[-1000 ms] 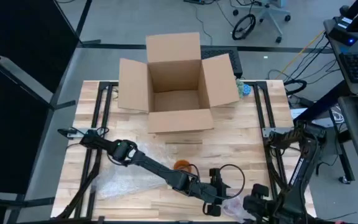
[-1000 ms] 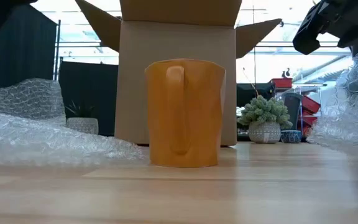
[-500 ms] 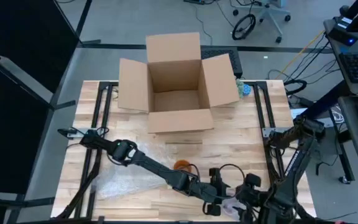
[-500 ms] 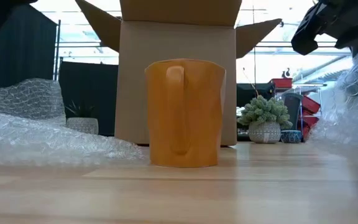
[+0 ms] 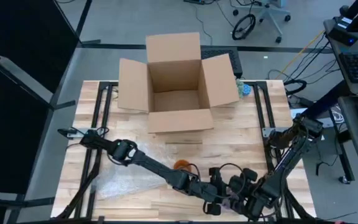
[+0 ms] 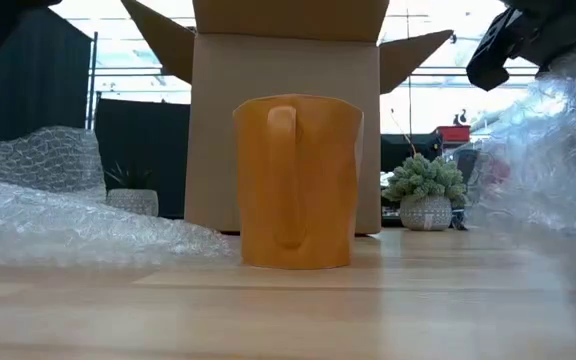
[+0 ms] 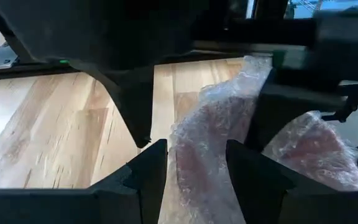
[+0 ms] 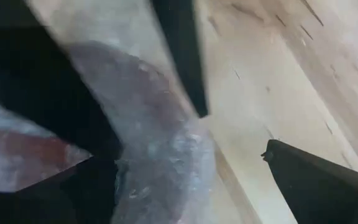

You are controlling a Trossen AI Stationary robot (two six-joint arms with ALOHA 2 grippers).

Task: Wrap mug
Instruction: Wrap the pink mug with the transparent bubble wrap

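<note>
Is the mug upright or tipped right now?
Upright: the orange mug stands on its base on the table, handle facing the low camera, unwrapped.

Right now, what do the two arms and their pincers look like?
Both arms are dark, jointed links. The left arm trails a looped black cable near its wrist. The left pincer has two matte black, blocky fingers with angled tips. The right arm looks the same, slim and black.

Both hands meet beside the orange mug (image 5: 183, 165) below the open box (image 5: 175, 84).
</note>
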